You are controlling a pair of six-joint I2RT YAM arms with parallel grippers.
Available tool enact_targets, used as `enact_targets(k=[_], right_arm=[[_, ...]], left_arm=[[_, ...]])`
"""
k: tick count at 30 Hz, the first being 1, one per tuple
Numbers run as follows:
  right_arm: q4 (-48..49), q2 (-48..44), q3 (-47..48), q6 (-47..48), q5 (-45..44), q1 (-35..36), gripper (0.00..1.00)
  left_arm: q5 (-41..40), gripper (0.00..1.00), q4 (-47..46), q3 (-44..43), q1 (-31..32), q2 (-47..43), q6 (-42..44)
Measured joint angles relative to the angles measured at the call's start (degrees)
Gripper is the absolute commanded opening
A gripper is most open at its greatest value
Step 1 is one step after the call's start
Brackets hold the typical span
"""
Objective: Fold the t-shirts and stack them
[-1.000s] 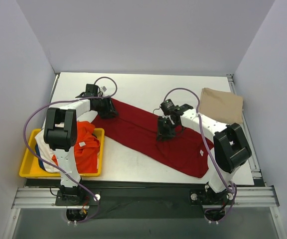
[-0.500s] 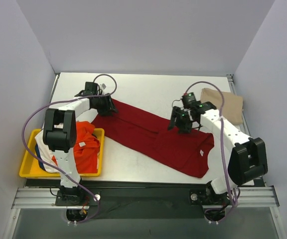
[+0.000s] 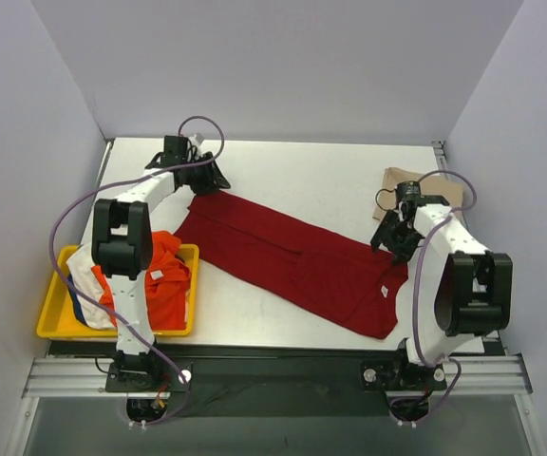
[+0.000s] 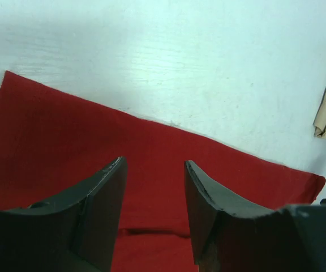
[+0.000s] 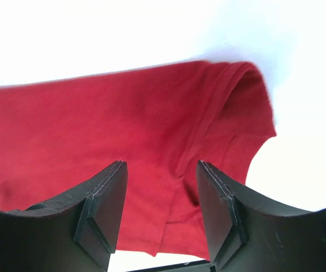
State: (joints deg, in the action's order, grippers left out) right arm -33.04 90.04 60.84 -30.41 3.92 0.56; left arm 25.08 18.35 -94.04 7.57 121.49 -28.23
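Observation:
The dark red t-shirt (image 3: pixel 292 258) lies folded into a long strip running diagonally across the table. It also shows in the left wrist view (image 4: pixel 151 147) and the right wrist view (image 5: pixel 123 124). A folded tan shirt (image 3: pixel 427 195) lies at the back right. Orange (image 3: pixel 164 285), white (image 3: pixel 85 275) and blue shirts sit bunched in the yellow tray (image 3: pixel 50 318). My left gripper (image 3: pixel 212 180) is open above the strip's far left corner, empty (image 4: pixel 151 170). My right gripper (image 3: pixel 387 242) is open over the strip's right end, empty (image 5: pixel 160 170).
The yellow tray stands at the front left beside the left arm's base. Grey walls close in the table on three sides. Purple cables loop over both arms.
My right gripper has swung from the middle of the red strip out to its right end. My left gripper has moved a little back, off the strip's corner.

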Motion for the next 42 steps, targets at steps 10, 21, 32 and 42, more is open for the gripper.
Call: enact_targets(k=[10, 21, 32, 42], right_arm=[[0.2, 11.4, 2.2, 1.2, -2.8, -4.7, 0.48], [-0.5, 11.8, 2.3, 2.0, -5.1, -8.5, 0.46], [-1.5, 12.3, 2.1, 2.2, -6.7, -8.4, 0.38], [-4.2, 14.5, 4.7, 2.2, -7.9, -7.1, 0.47]], left_arm=[[1.3, 0.55, -1.0, -0.3, -0.1, 6.6, -1.4], [1.3, 0.55, -0.9, -0.4, -1.0, 6.9, -1.6], [1.4, 0.55, -0.3, -1.7, -1.1, 7.8, -1.1], [1.8, 0.57, 0.5, -3.7, -2.3, 8.7, -0.4]])
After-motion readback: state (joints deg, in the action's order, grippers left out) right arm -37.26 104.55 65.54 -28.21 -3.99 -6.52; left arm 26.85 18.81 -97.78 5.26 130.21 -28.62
